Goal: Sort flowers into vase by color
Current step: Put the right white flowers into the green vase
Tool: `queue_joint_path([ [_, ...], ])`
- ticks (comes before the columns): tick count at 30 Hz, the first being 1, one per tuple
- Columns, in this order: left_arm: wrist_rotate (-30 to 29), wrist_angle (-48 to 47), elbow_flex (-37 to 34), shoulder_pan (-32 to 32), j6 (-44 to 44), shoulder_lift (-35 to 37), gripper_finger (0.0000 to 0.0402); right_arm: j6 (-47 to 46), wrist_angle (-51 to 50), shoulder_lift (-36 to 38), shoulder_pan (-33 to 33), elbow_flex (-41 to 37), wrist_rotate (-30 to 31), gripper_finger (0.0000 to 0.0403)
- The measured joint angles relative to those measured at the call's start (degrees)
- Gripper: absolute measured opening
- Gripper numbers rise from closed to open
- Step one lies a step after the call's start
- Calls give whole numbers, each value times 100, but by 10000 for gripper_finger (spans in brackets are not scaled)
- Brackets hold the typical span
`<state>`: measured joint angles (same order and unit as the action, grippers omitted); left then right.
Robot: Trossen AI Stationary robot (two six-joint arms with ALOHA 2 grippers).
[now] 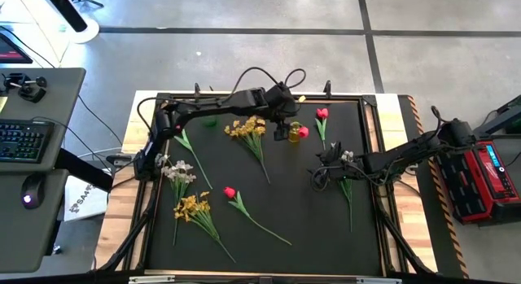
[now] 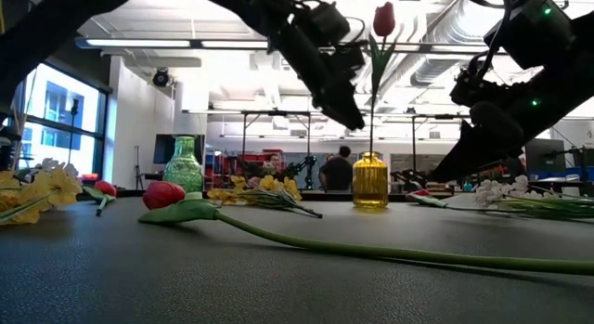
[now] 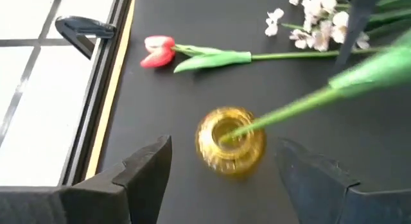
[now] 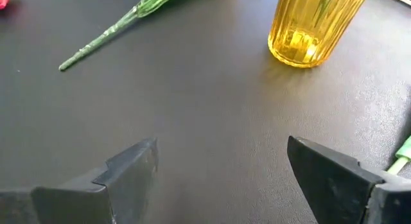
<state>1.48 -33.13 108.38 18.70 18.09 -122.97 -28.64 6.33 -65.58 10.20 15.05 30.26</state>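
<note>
A red tulip (image 2: 383,19) stands in the ribbed yellow glass vase (image 2: 370,181); left gripper (image 3: 225,179) above, fingers spread; right gripper (image 4: 221,179) fingers wide, empty.

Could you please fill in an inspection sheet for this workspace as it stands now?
Surface: black mat on a wooden table.
Job's things: one red tulip stands in the yellow vase; a green vase stands apart; other flowers lie flat.
Clutter: nothing seen.
Grippers: left gripper open above the yellow vase; right gripper open, empty, low over the mat.
Cables: a loop over the left arm.
Surroundings: keyboard, mouse, a person behind.
</note>
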Motion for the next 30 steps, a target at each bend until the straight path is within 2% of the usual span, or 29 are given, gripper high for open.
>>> queue_joint_path([
  [6, -39, -698, 0, 0, -38, 422, 261, 2, 19, 0, 0, 0, 22, 325],
  [11, -116, -1521, 0, 44, -436, 745, 261, -47, 9, 0, 0, 0, 62, 325],
  [16, -535, -1774, -308, -12, -724, 1077, 261, -111, -54, 4, 86, 0, 61, 325],
  [21, -576, -1111, -1433, -178, -1013, 1745, 261, -336, -104, 7, 370, 0, 59, 325],
  [30, -874, 1126, -4299, -721, -1849, 3557, 261, -649, -96, 7, 1000, 0, 96, 325],
])
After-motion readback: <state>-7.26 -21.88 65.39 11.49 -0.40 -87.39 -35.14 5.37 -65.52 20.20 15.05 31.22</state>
